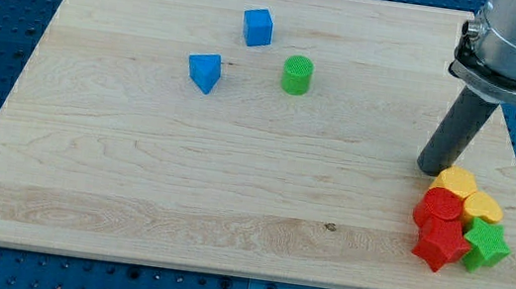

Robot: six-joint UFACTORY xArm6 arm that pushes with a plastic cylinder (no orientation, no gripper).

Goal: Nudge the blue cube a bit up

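Note:
The blue cube (257, 27) sits on the wooden board (135, 168) near the view's top, left of centre. A blue triangular block (205, 71) lies below and left of it. A green cylinder (297, 74) stands below and right of it. My tip (431, 169) touches the board far to the view's right, well away from the blue cube, just above a cluster of blocks.
At the view's bottom right lies a tight cluster: a yellow hexagonal block, a yellow heart, a red rounded block (439, 205), a red star (441, 244) and a green star (486, 243). The board's right edge is close to them.

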